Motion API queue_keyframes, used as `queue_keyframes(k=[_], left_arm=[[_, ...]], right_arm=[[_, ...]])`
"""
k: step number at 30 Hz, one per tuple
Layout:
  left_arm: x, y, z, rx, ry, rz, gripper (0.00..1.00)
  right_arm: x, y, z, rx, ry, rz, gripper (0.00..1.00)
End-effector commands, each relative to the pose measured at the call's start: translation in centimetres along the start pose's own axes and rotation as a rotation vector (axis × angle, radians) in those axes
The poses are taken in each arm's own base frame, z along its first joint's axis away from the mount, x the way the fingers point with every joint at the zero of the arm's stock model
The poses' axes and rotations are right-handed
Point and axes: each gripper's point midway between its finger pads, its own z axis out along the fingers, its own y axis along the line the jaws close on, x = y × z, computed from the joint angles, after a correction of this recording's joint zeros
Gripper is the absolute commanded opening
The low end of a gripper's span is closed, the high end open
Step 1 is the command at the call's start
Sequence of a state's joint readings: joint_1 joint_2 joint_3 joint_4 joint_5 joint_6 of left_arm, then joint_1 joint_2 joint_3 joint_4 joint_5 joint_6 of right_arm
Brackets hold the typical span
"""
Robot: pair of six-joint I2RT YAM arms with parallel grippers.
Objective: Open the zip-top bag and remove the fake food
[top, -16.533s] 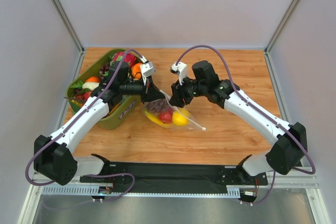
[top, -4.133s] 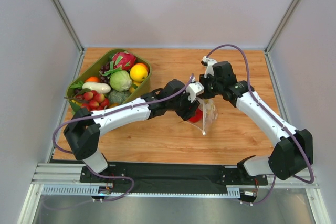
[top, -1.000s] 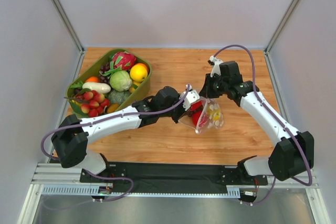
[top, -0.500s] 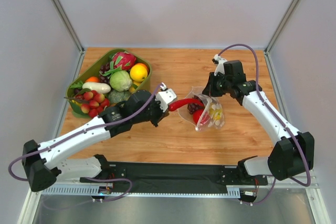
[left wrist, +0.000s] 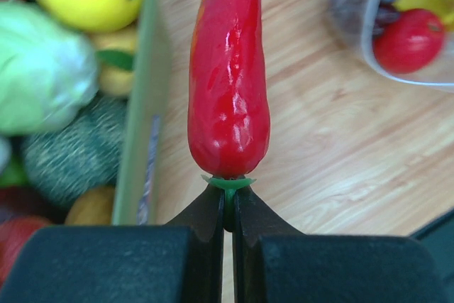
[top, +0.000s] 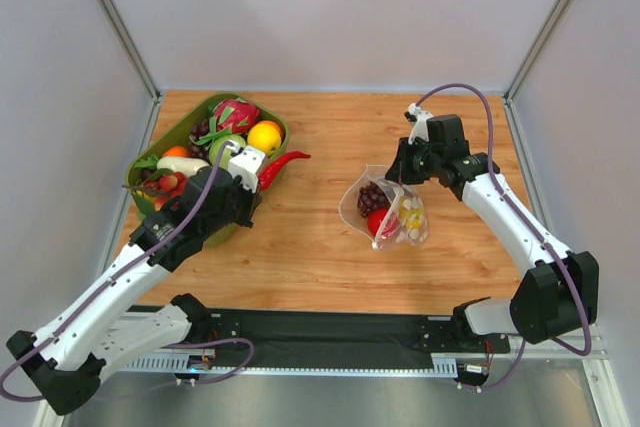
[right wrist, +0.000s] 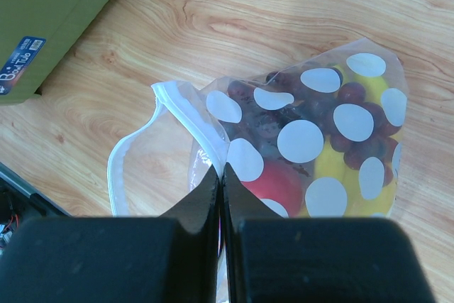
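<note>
The clear polka-dot zip-top bag (top: 395,209) hangs open above the table's middle right, with its white zip strip (right wrist: 186,115) gaping. My right gripper (top: 400,175) is shut on the bag's rim (right wrist: 221,168). Inside the bag I see dark purple grapes (right wrist: 284,113), a red round fruit (right wrist: 278,184) and yellow fruit (right wrist: 328,168). My left gripper (top: 258,173) is shut on the green stem (left wrist: 229,189) of a red chili (top: 280,164), which it holds at the olive-green bin's (top: 268,169) right edge. The chili (left wrist: 228,76) points away from the fingers.
The olive-green bin (left wrist: 145,90) at the left holds a pink dragon fruit (top: 236,112), a yellow-orange fruit (top: 264,136), a green cabbage (left wrist: 39,76) and several other toy foods. The grey walls close in the table on three sides.
My left arm pulled the red chili out of the bag and carried it left to the bin's edge. The right gripper kept holding the bag open in place.
</note>
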State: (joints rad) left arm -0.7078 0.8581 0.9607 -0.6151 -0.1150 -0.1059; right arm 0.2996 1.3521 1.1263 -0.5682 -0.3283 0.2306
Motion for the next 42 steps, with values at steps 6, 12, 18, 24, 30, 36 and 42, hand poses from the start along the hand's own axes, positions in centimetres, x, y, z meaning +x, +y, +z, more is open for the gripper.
queue_keyframes(k=[6, 12, 18, 24, 30, 36, 42], left_arm=[[3.4, 6.7, -2.3, -0.278, 0.093, -0.199, 0.0], [4.7, 7.2, -1.7, -0.274, 0.127, -0.283, 0.0], [5.4, 7.0, -1.0, -0.248, 0.139, -0.317, 0.0], [6.5, 7.3, -0.7, -0.268, 0.182, -0.326, 0.0], [7.8, 7.9, -0.5, -0.315, 0.229, -0.341, 0.0], [7.5, 8.2, -0.6, -0.337, 0.228, -0.349, 0.36], [7.0, 8.5, -0.8, -0.347, 0.21, -0.35, 0.62]], right_arm=[[-2.0, 0.8, -0.7, -0.028, -0.061, -0.036, 0.0], [-2.0, 0.8, -0.8, -0.028, -0.061, -0.037, 0.0], [-1.8, 0.6, -0.9, -0.02, -0.06, -0.039, 0.0], [-1.7, 0.6, -0.9, -0.019, -0.056, -0.035, 0.0], [-1.6, 0.5, -1.0, -0.019, -0.053, -0.036, 0.0], [-1.6, 0.5, -0.9, -0.018, -0.051, -0.033, 0.0], [-1.6, 0.5, -0.9, -0.019, -0.05, -0.035, 0.0]])
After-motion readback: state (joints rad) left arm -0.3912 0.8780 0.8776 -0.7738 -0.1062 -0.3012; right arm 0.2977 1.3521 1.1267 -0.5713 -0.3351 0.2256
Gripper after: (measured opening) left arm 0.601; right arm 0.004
